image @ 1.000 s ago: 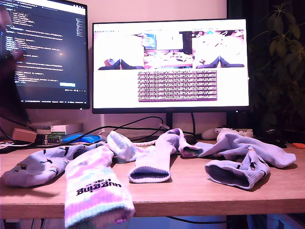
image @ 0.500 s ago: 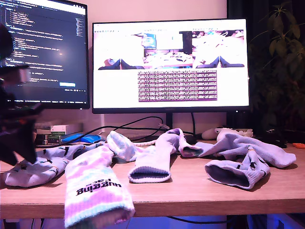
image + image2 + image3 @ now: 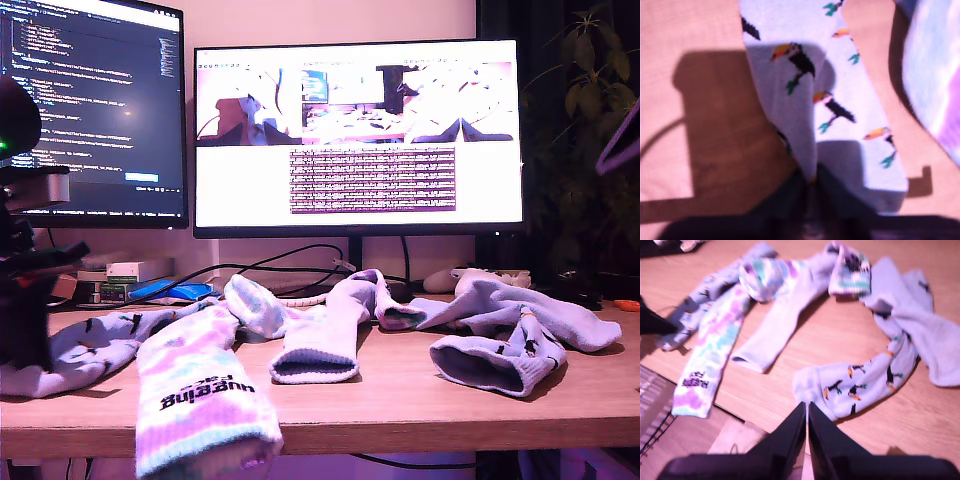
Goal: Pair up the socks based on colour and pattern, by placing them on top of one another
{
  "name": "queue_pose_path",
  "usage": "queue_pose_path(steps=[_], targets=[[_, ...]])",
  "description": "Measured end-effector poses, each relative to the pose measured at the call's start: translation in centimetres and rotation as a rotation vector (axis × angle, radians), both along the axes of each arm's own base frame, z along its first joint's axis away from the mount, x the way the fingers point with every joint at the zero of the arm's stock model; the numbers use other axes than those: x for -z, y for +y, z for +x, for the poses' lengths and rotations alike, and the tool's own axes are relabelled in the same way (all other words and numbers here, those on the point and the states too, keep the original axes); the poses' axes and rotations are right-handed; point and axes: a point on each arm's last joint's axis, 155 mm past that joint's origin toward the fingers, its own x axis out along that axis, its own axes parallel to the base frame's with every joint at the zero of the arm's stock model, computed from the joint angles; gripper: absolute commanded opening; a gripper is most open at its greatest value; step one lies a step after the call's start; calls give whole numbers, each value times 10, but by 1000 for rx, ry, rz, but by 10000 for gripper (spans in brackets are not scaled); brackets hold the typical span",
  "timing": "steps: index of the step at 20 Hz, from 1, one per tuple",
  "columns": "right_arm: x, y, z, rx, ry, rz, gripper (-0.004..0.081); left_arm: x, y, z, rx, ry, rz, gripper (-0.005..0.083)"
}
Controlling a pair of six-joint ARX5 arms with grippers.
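Note:
Several socks lie across the wooden table [image 3: 400, 400]. At the exterior view's left is a pale lavender sock with toucan figures [image 3: 100, 340] [image 3: 840, 75]; my first gripper [image 3: 30, 350] [image 3: 810, 182] is shut on a raised fold of it. Its match [image 3: 500, 360] [image 3: 860, 385] lies at the exterior view's right under a plain lavender sock [image 3: 530, 305] [image 3: 920, 315]. A tie-dye sock [image 3: 200, 390] [image 3: 715, 345] hangs its lettered cuff over the front edge. Another plain sock [image 3: 320, 340] [image 3: 775, 335] and a second tie-dye sock [image 3: 385, 300] [image 3: 850, 270] lie mid-table. My second gripper [image 3: 806, 407] hovers high, shut on nothing.
Two lit monitors [image 3: 360, 130] stand behind the socks, with cables [image 3: 300, 265] and small boxes [image 3: 130, 272] at their feet. A plant [image 3: 590, 120] fills the exterior view's right. A wire rack [image 3: 650, 405] sits below the table's front edge.
My first arm has come in from the exterior view's left and dropped onto the figured sock there, pinching it. A bit of another arm now shows at that view's upper right.

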Motion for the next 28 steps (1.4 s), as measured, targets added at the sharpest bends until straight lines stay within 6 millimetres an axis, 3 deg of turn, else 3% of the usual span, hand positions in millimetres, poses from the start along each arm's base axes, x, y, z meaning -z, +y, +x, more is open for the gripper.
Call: queue_pose_path(steps=[8, 9, 11, 12, 14, 16, 18, 22, 25, 28], targets=[[-3, -1, 3, 8, -16, -2, -11, 3, 1, -38, 12, 183, 1, -3], [-3, -1, 3, 8, -16, -2, -11, 4, -1, -43, 16, 205, -9, 53], [-3, -1, 3, 8, -16, -2, -11, 3, -1, -46, 18, 218, -13, 259], [-3, -1, 3, 8, -16, -2, -11, 2, -3, -48, 21, 230, -24, 316], [-3, -1, 3, 8, -16, -2, -11, 0, -5, -54, 24, 262, -30, 344], [-1, -1, 4, 8, -10, -3, -11, -5, -4, -56, 23, 290, -24, 344], [3, -1, 4, 8, 9, -7, -8, -18, -6, -45, 23, 273, -28, 344], [21, 0, 6, 41, 107, 13, 113, -47, -12, -24, 28, 220, -45, 312], [45, 0, 7, 95, 256, 37, 207, -49, -18, -31, 40, 250, -78, 132], [57, 3, 21, 123, 372, 31, 304, -50, -23, -34, 87, 252, -94, -11]])
